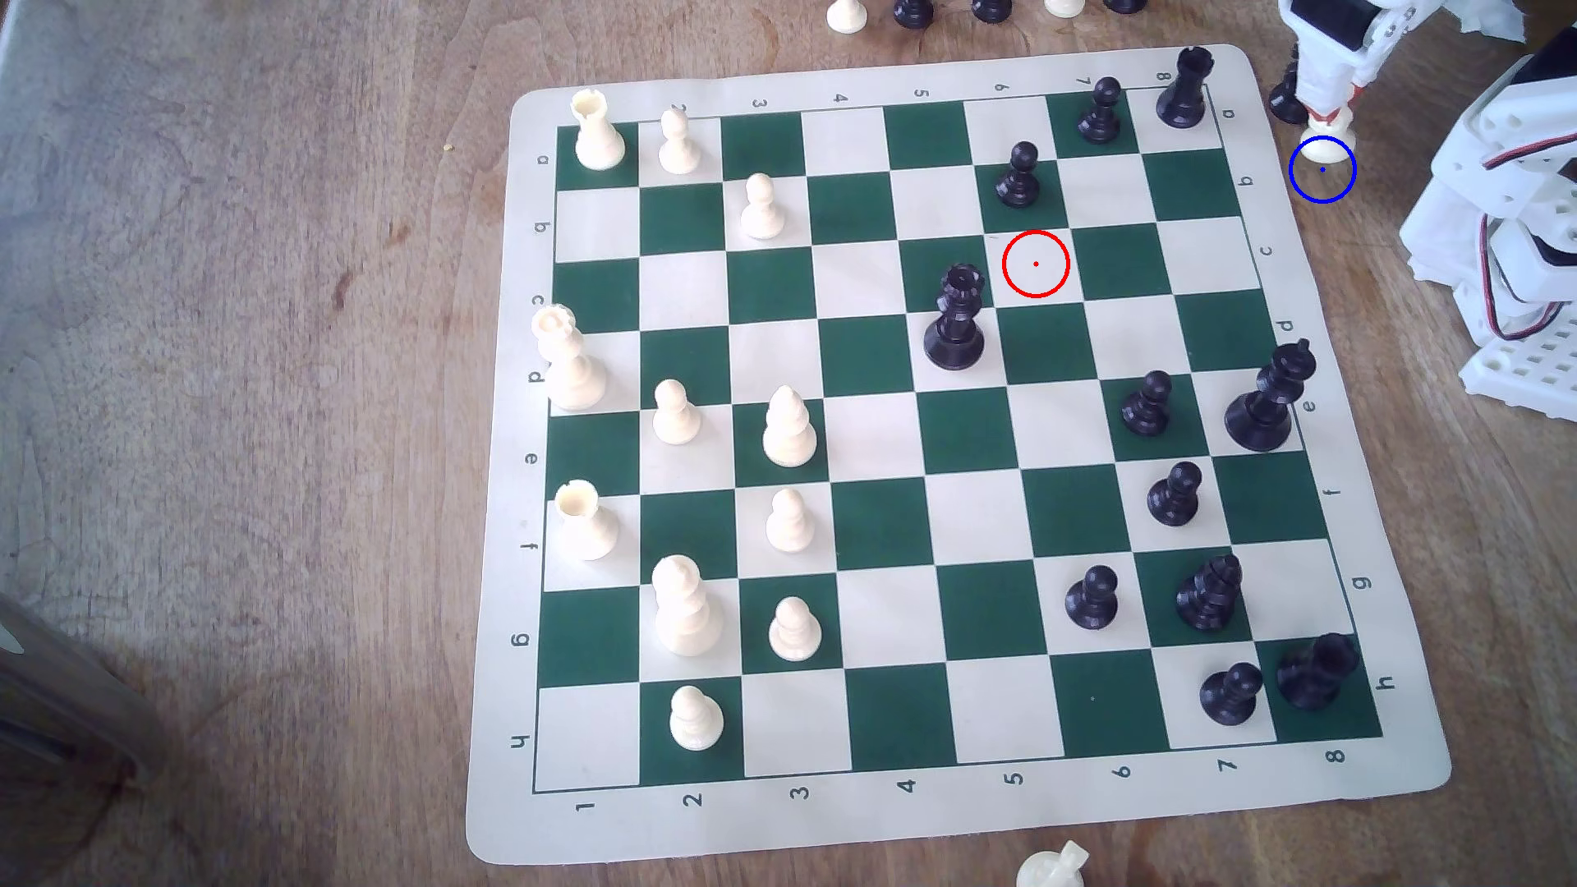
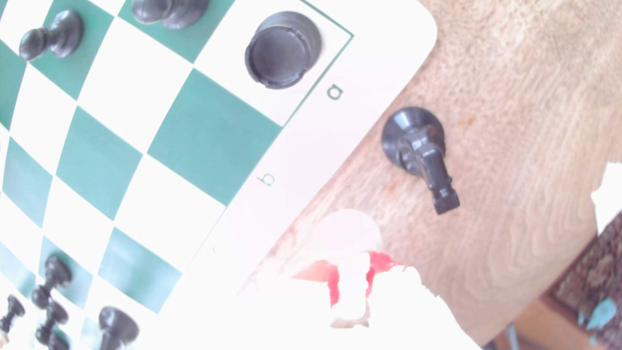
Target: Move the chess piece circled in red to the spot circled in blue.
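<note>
Holding the cream-white knight [image 1: 1325, 147] between my jaws, I stand over the bare wood just beside the far right corner of the chess mat [image 1: 939, 819] in the exterior view. My gripper [image 1: 1328, 115] comes down from above, and its red-tipped fingers [image 2: 378, 260] are closed narrow on the upper part of the piece, one on each side. The round base of the knight sits in the upper part of the blue ring [image 1: 1323, 170], above the blue centre dot; I cannot tell if the base touches the tabletop [image 1: 256, 341] or is slightly above it. The wrist view is strongly overexposed, so the knight looks there as a pale shape against the wood grain. A black knight [image 2: 417, 151] stands on the wood near it, off the mat, and apart from my piece. On the corner square beside the letter a is a black rook [image 1: 1184, 85]. The red ring [image 1: 1035, 263] with its red dot lies on a white square of the board with no piece inside; a black pawn [image 1: 1020, 175] is on the green square behind it and a black queen [image 1: 956, 317] is just at its left in the exterior view.
</note>
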You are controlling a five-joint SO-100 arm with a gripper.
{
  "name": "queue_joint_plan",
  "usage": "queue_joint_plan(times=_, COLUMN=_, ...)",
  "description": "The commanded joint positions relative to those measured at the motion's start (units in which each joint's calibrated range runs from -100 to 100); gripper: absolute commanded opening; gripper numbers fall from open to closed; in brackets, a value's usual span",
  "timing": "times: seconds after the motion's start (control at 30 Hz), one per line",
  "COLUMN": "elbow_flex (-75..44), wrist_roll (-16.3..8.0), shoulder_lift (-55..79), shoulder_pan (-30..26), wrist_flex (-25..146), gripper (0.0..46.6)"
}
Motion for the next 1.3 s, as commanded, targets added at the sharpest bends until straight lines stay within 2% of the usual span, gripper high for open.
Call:
queue_joint_plan(times=0.0, elbow_flex=1.0, wrist_roll=0.1, shoulder_lift=-0.4, shoulder_pan=0.4, wrist_flex=-1.1, gripper=0.2)
queue_joint_plan(times=0.23, elbow_flex=3.0, wrist_roll=1.4, shoulder_lift=-0.3, shoulder_pan=2.0, wrist_flex=-2.8, gripper=0.5)
queue_joint_plan(times=0.37, elbow_flex=3.8, wrist_roll=1.9, shoulder_lift=-0.4, shoulder_pan=2.3, wrist_flex=-3.4, gripper=5.1)
queue_joint_plan(times=0.47, elbow_flex=3.9, wrist_roll=1.9, shoulder_lift=-0.5, shoulder_pan=3.1, wrist_flex=-4.3, gripper=13.1)
queue_joint_plan(times=0.53, elbow_flex=3.9, wrist_roll=1.9, shoulder_lift=-0.7, shoulder_pan=3.4, wrist_flex=-4.7, gripper=14.1)
queue_joint_plan(times=0.8, elbow_flex=-0.2, wrist_roll=2.0, shoulder_lift=-1.5, shoulder_pan=3.6, wrist_flex=-1.9, gripper=13.8)
queue_joint_plan(times=1.1, elbow_flex=-15.8, wrist_roll=1.6, shoulder_lift=-2.8, shoulder_pan=1.5, wrist_flex=7.4, gripper=13.5)
queue_joint_plan(times=1.23, elbow_flex=-20.4, wrist_roll=1.0, shoulder_lift=-4.5, shoulder_pan=-3.7, wrist_flex=6.6, gripper=12.2)
queue_joint_plan(times=1.27, elbow_flex=-19.7, wrist_roll=-0.1, shoulder_lift=-5.4, shoulder_pan=-7.7, wrist_flex=3.0, gripper=10.3)
